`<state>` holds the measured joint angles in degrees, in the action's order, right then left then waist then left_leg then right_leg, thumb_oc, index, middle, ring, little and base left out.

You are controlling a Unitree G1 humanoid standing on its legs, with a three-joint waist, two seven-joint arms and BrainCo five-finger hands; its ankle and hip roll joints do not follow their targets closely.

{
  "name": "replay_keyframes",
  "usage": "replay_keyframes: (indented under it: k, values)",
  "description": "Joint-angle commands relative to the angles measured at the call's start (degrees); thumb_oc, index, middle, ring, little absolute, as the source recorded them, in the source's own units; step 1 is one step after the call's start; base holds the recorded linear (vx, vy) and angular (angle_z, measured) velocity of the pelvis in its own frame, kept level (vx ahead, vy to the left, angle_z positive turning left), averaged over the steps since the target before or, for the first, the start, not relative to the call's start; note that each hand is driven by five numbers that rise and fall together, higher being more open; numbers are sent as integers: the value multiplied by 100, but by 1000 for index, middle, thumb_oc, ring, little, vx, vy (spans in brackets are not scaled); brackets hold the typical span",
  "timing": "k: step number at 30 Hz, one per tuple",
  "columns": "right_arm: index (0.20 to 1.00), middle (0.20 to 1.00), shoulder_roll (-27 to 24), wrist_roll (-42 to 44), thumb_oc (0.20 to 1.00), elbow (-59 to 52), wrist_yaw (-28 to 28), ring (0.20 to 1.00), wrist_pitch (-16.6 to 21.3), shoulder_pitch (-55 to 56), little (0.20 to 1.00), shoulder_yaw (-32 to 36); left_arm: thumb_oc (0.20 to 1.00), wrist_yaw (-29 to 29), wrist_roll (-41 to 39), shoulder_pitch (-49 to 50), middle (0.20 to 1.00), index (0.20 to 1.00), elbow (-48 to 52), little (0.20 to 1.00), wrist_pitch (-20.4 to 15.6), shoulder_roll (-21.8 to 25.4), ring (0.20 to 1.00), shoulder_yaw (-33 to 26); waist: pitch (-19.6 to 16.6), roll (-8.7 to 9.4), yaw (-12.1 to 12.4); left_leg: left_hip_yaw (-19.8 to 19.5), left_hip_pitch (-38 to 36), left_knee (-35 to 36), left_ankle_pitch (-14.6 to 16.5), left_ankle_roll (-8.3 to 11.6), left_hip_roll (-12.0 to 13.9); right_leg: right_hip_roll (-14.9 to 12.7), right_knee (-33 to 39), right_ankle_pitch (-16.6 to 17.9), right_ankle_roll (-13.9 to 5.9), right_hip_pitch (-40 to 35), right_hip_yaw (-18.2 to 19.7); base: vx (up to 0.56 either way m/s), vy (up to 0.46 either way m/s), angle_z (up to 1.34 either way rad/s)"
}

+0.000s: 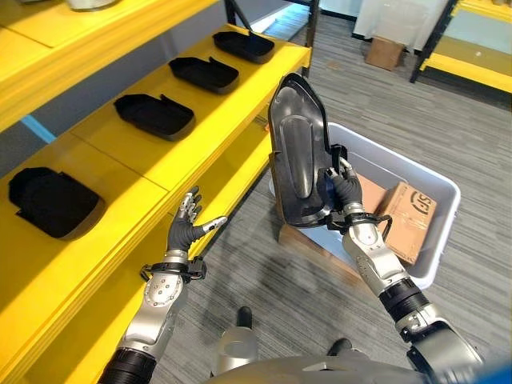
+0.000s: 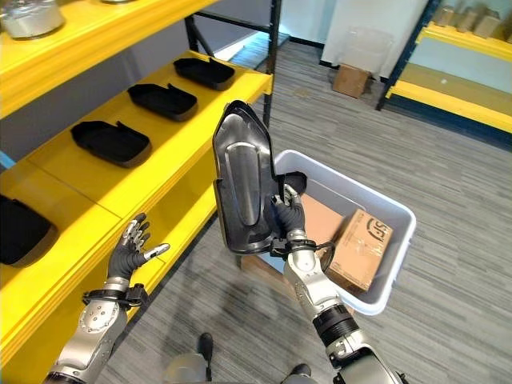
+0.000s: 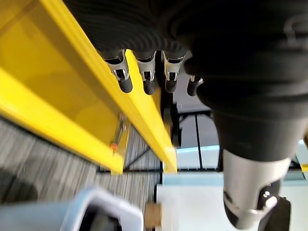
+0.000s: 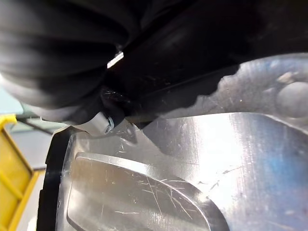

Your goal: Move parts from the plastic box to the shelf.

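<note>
A large black moulded plastic part [image 1: 298, 152] [image 2: 242, 186] stands upright in the air over the near left corner of the grey plastic box [image 1: 436, 186] [image 2: 392, 210]. My right hand [image 1: 345, 187] [image 2: 287, 214] is shut on its right edge, and the part's glossy surface [image 4: 159, 168] shows close up in the right wrist view. My left hand [image 1: 190, 227] [image 2: 128, 250] is open with fingers spread, empty, beside the front edge of the yellow shelf [image 1: 208, 144] [image 3: 139, 106]. Several similar black parts [image 1: 155, 115] [image 2: 110, 142] lie in a row on that shelf.
Cardboard boxes [image 1: 408, 218] [image 2: 360, 248] lie inside the plastic box. A black shelf post [image 2: 273, 48] stands at the shelf's far end. Another yellow rack [image 2: 456, 88] and a cardboard box [image 1: 384, 52] are across the grey carpeted floor.
</note>
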<state>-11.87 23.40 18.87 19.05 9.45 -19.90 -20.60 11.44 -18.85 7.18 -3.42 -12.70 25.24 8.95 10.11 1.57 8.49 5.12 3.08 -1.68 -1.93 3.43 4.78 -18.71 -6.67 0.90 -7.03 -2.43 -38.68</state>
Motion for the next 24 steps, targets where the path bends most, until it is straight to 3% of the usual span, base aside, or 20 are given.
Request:
replay_keyframes:
  k: [1, 4, 7, 9, 11, 12, 13, 15, 17, 18, 21, 24]
  values:
    - [200, 200, 116, -169, 200, -551, -52, 200, 306, -253, 200, 299, 1000, -52, 190, 32, 1000, 1000, 506, 1000, -280, 267, 1000, -100, -107, 216, 156, 47, -13, -340, 762, -184, -42, -346, 383, 558, -514, 45, 206, -20, 256, 21]
    - [200, 200, 154, -209, 200, -537, -74, 200, 276, -246, 200, 351, 1000, -81, 150, 69, 1000, 1000, 462, 1000, -268, 227, 1000, -103, -122, 248, 207, -11, 8, -374, 890, -350, -321, -500, 496, 768, -601, 44, 341, -8, 251, 25]
    - [200, 200, 183, -199, 200, -512, -95, 200, 269, -231, 200, 392, 1000, -149, 276, -67, 1000, 1000, 438, 1000, -288, 348, 1000, -45, -131, 257, 84, -150, 37, -185, 693, -485, -503, -481, 335, 843, -495, 205, 853, -23, 231, 28]
    - [200, 200, 140, -197, 200, -624, -104, 200, 292, -203, 200, 395, 1000, -141, 296, -206, 1000, 1000, 375, 1000, -322, 390, 1000, 2, -169, 195, -137, -353, -2, 54, 535, -577, -600, -67, 131, 620, -343, 482, 1977, 1, 233, 94]
    - [200, 200, 22, -84, 200, -815, -165, 200, 348, -54, 200, 475, 1000, -169, 306, -362, 1000, 1000, 221, 1000, -313, 360, 1000, 126, -202, 109, -537, -682, -94, 266, 353, -611, -683, 988, -109, -93, -100, 735, 3373, 85, 220, 90]
    - [200, 200, -21, -5, 200, -865, -218, 200, 364, 49, 200, 433, 1000, -197, 311, -418, 1000, 1000, 237, 1000, -278, 342, 1000, 194, -175, 129, -616, -789, -163, 367, 247, -612, -757, 1358, -135, -271, -21, 743, 3542, 60, 179, 66]
    - [200, 200, -30, 35, 200, -877, -265, 200, 377, 81, 200, 407, 1000, -229, 307, -401, 1000, 1000, 310, 1000, -260, 308, 1000, 192, -176, 160, -596, -850, -157, 429, 169, -637, -826, 1601, -203, -318, 93, 831, 3359, 32, 132, 86]
    - [200, 200, -16, 126, 200, -845, -268, 200, 408, 155, 200, 384, 1000, -220, 311, -352, 1000, 1000, 378, 1000, -229, 255, 1000, 151, -198, 209, -638, -970, -231, 545, 83, -630, -918, 1822, -275, -446, 224, 841, 3002, 25, 51, 68]
    - [200, 200, -63, 174, 200, -857, -248, 200, 448, 171, 200, 397, 1000, -236, 268, -355, 1000, 1000, 382, 1000, -221, 220, 1000, 171, -225, 277, -743, -1086, -238, 516, 36, -623, -967, 2208, -354, -545, 274, 831, 3352, 2, 5, 47]
    - [200, 200, -83, 191, 200, -920, -222, 200, 497, 167, 200, 368, 1000, -221, 267, -360, 1000, 1000, 335, 1000, -235, 206, 1000, 196, -234, 354, -765, -1132, -179, 376, 74, -636, -1039, 2459, -259, -533, 365, 750, 3798, -55, -22, 47]
    - [200, 200, -33, 188, 200, -949, -212, 200, 497, 100, 200, 323, 1000, -158, 287, -254, 1000, 1000, 455, 1000, -230, 188, 1000, 123, -244, 391, -631, -1142, -161, 359, 56, -647, -1096, 2263, 77, -432, 373, 570, 3584, -46, -22, 19]
    - [200, 200, -28, 226, 200, -814, -125, 200, 492, 17, 200, 291, 1000, -107, 131, -55, 1000, 1000, 493, 1000, -276, 69, 1000, 34, -359, 353, -554, -1052, -166, 382, 67, -590, -1068, 2271, 392, -370, 406, 359, 3614, -21, -53, 1]
